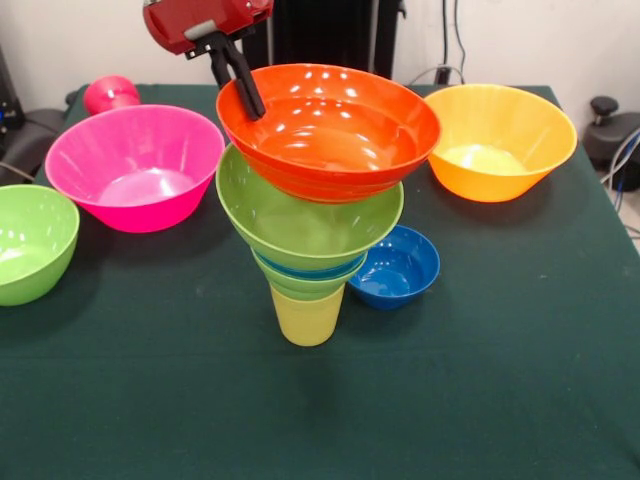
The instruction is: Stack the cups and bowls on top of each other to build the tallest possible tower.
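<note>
The tower stands mid-table: a pale yellow cup (307,316) at the base, then a small lime green bowl (303,283), a thin light blue bowl rim (312,269), and a bigger lime green bowl (300,225) on top, with an orange-red bowl (335,135) held just above it, leaning a little to the right. My gripper (250,100) comes down from the top left. Its black fingers (232,66) are shut on the left rim of the orange-red bowl. A red cup (110,93) stands upside down at the far left.
A large pink bowl (135,165) sits left of the tower. A lime green bowl (30,240) is at the left edge. A yellow-orange bowl (500,140) is at the right rear. A dark blue bowl (398,266) sits just right of the tower's base.
</note>
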Robot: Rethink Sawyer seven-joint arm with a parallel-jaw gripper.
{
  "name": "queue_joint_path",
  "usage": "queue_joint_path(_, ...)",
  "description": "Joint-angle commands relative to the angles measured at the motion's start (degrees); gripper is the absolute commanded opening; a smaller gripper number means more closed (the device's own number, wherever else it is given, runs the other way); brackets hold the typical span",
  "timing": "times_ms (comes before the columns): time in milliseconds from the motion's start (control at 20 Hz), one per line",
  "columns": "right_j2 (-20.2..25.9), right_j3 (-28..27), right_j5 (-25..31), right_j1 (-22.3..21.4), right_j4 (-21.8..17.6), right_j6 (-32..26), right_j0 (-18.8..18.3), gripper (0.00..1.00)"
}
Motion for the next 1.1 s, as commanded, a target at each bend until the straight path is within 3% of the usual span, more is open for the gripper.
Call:
queue_joint_path(50, 8.3, 0.3, -2.0, 1.8, 0.6, 17.2, 0.5, 0.0)
queue_joint_path(1100, 8.4, 0.3, -1.5, 3.0, 1.0, 14.4, 0.1, 0.0)
